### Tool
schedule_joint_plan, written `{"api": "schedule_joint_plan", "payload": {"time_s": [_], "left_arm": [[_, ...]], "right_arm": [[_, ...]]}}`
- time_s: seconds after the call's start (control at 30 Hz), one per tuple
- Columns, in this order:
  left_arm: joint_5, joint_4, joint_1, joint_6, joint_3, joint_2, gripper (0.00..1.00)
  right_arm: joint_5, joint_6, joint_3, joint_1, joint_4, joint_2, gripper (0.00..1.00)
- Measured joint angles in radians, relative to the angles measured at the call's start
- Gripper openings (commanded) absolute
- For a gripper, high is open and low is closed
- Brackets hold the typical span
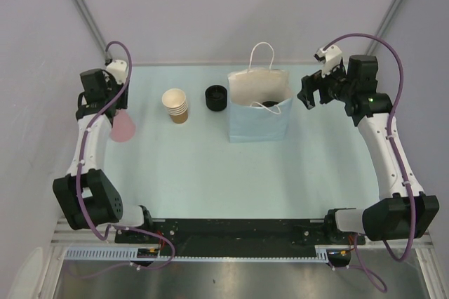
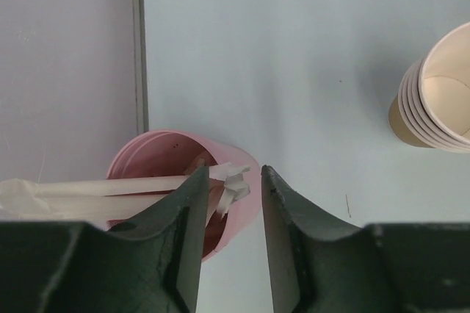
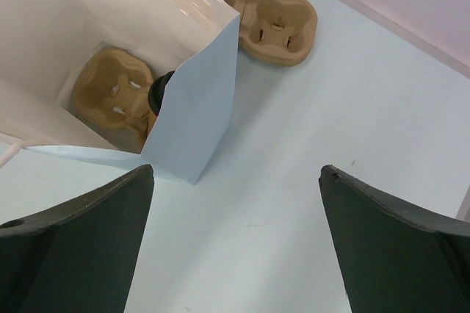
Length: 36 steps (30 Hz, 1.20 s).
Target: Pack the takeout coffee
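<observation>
The takeout coffee (image 3: pixel 156 95) shows only as a black lid inside the white paper bag (image 3: pixel 198 107), next to a brown cup carrier (image 3: pixel 110 92); its cup body is hidden. From above the lid (image 1: pixel 270 104) is just visible in the bag's mouth (image 1: pixel 258 120). My right gripper (image 3: pixel 236 173) hangs wide open to the right of the bag, with bare table between its fingers. My left gripper (image 2: pixel 233 173) is over the rim of a pink cup (image 2: pixel 246 210) of white stirrers (image 2: pixel 110 188). Its jaws are narrow but apart, with the stirrer ends at the left finger.
A stack of nested tan cups (image 1: pixel 176 106) stands right of the pink cup (image 1: pixel 123 129), with a black stack of lids (image 1: pixel 215 97) beyond it. A second brown carrier (image 3: pixel 268 19) lies behind the bag. The side wall runs close to the left arm.
</observation>
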Motion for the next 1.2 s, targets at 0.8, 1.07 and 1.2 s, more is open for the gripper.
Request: {"api": "schedule_joint_plan", "payload": {"time_s": [0.8, 1.07, 1.2], "left_arm": [[0.0, 0.001, 0.019, -0.001, -0.021, -0.024, 0.01], [0.0, -0.014, 0.021, -0.001, -0.023, -0.083, 0.01], [0.0, -0.02, 0.023, -0.001, -0.023, -0.116, 0.0]], "right_arm": [[0.004, 0.0, -0.001, 0.002, 0.0, 0.003, 0.99], [0.004, 0.0, -0.001, 0.002, 0.0, 0.003, 0.99], [0.003, 0.0, -0.001, 0.002, 0.0, 0.003, 0.99]]}}
